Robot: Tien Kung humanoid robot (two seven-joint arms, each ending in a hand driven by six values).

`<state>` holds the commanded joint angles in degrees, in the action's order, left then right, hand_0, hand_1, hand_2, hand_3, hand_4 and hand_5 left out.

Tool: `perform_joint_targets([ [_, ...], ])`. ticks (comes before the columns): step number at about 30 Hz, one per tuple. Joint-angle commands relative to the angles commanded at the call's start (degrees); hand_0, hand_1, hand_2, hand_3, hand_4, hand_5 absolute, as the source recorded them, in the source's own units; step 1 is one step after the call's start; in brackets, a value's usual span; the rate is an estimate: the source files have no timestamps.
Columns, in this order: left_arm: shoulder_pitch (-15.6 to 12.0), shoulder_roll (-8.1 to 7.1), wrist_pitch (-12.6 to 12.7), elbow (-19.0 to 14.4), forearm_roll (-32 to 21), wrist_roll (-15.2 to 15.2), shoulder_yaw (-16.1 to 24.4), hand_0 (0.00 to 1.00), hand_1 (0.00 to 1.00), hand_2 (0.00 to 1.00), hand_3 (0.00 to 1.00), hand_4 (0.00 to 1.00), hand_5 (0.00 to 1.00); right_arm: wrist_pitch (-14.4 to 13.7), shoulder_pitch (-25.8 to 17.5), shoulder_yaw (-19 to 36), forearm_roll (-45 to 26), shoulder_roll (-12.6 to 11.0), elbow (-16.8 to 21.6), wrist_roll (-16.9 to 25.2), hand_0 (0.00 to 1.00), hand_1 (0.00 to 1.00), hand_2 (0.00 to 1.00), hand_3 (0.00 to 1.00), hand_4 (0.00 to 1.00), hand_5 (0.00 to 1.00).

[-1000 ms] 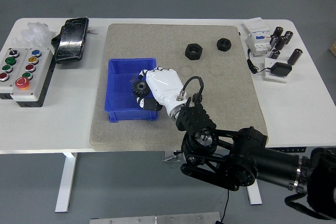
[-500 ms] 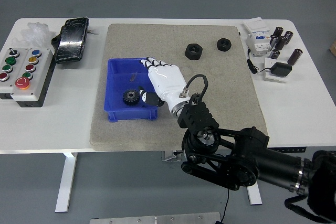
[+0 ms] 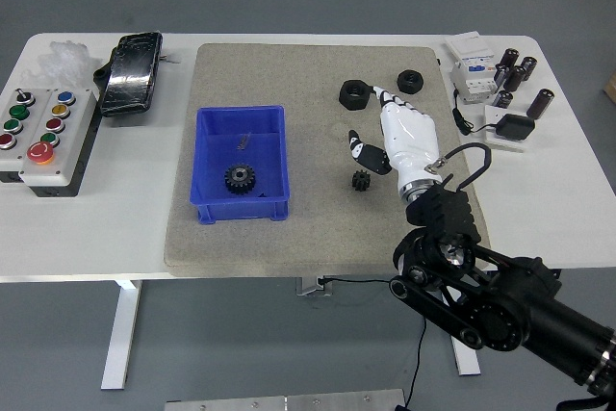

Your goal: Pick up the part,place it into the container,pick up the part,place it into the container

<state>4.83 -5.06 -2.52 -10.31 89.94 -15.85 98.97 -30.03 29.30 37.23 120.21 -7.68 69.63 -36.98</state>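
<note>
A black gear point(image 3: 238, 178) lies inside the blue container point(image 3: 208, 207) on the grey mat. A smaller black gear point(image 3: 361, 181) lies on the mat to the right of the container. Two black nuts point(image 3: 352, 93) point(image 3: 411, 80) sit at the mat's far side. My right hand point(image 3: 393, 138), white with black finger joints, is open and empty over the mat, just right of and above the small gear, its fingers pointing toward the nuts. The left arm is out of view.
A button box point(image 3: 38, 135) and a black pouch point(image 3: 131, 72) are at the left. A white electrical unit point(image 3: 470, 70), several dark cylinders point(image 3: 516, 73) and a small black square part point(image 3: 512, 128) are at the right.
My right hand let go of the gear, which now lies in the blue container. The hand then moved right across the mat to the small gear.
</note>
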Motion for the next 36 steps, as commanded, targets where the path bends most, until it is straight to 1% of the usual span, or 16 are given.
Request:
perform_joint_targets([
  [5, 0.24, -0.05, -0.05, 0.00, -0.07, 0.18, -0.21, 0.661, 0.567, 0.546, 0.635, 0.608, 0.477, 0.34, 0.25, -2.08, -1.72, 0.64, -2.00, 0.00, 0.488, 0.777, 0.846, 0.868, 0.687, 0.275],
  [7, 0.36, -0.10, -0.06, 0.00, -0.14, 0.27, -0.33, 0.661, 0.567, 0.546, 0.635, 0.608, 0.477, 0.66, 0.59, -2.96, -2.45, 0.68, -2.59, 0.00, 0.488, 0.777, 0.846, 0.868, 0.687, 0.275],
  [8, 0.39, -0.10, -0.07, 0.00, -0.21, 0.30, -0.41, 0.662, 0.567, 0.546, 0.635, 0.604, 0.486, 0.81, 0.70, -3.36, -2.85, 0.67, -2.86, 0.00, 0.484, 0.761, 0.827, 0.853, 0.690, 0.281],
  [13, 0.31, -0.04, -0.06, 0.00, 0.00, 0.13, -0.19, 0.662, 0.567, 0.546, 0.635, 0.604, 0.486, 1.43, 0.89, -5.51, -4.94, 0.44, -3.76, 0.00, 0.484, 0.761, 0.827, 0.853, 0.690, 0.281],
  [14, 0.28, -0.05, -0.05, 0.00, 0.07, 0.09, -0.10, 0.661, 0.566, 0.546, 0.634, 0.603, 0.486, 1.65, 0.91, -6.02, -5.46, 0.38, -4.00, 0.00, 0.450, 0.694, 0.738, 0.837, 0.636, 0.292],
  [19, 0.23, -0.13, -0.02, 0.00, 0.17, 0.05, 0.05, 0.661, 0.566, 0.546, 0.634, 0.603, 0.486, 2.55, 1.04, -7.80, -7.16, 0.20, -4.80, 0.00, 0.450, 0.694, 0.738, 0.837, 0.636, 0.292],
  [20, 0.24, -0.14, -0.02, 0.00, 0.16, 0.06, 0.03, 0.661, 0.566, 0.546, 0.634, 0.602, 0.487, 2.62, 1.08, -7.98, -7.28, 0.20, -4.89, 0.00, 0.385, 0.578, 0.529, 0.691, 0.253, 0.250],
  [25, 0.28, -0.11, -0.06, 0.00, 0.05, 0.16, -0.15, 0.661, 0.566, 0.546, 0.634, 0.602, 0.487, 2.62, 1.28, -8.48, -7.31, 0.28, -5.25, 0.00, 0.385, 0.578, 0.529, 0.691, 0.253, 0.250],
  [26, 0.29, -0.10, -0.07, 0.00, 0.04, 0.16, -0.15, 0.661, 0.567, 0.547, 0.635, 0.600, 0.489, 2.60, 1.32, -8.59, -7.42, 0.29, -5.35, 0.00, 0.331, 0.494, 0.379, 0.548, 0.111, 0.090],
  [31, 0.33, -0.12, -0.07, 0.00, 0.09, 0.17, -0.11, 0.661, 0.567, 0.547, 0.635, 0.600, 0.489, 2.32, 1.44, -9.35, -8.11, 0.38, -6.11, 0.00, 0.331, 0.494, 0.379, 0.548, 0.111, 0.090],
  [32, 0.33, -0.12, -0.07, 0.00, 0.09, 0.19, -0.10, 0.661, 0.566, 0.547, 0.635, 0.599, 0.491, 2.19, 1.46, -9.54, -8.20, 0.39, -6.28, 0.00, 0.318, 0.477, 0.353, 0.460, 0.130, 0.072],
  [36, 0.36, -0.11, -0.10, 0.00, 0.07, 0.24, -0.14, 0.661, 0.566, 0.547, 0.635, 0.599, 0.491, 1.58, 1.55, -9.81, -7.69, 0.28, -6.36, 0.00, 0.318, 0.477, 0.353, 0.460, 0.130, 0.072],
])
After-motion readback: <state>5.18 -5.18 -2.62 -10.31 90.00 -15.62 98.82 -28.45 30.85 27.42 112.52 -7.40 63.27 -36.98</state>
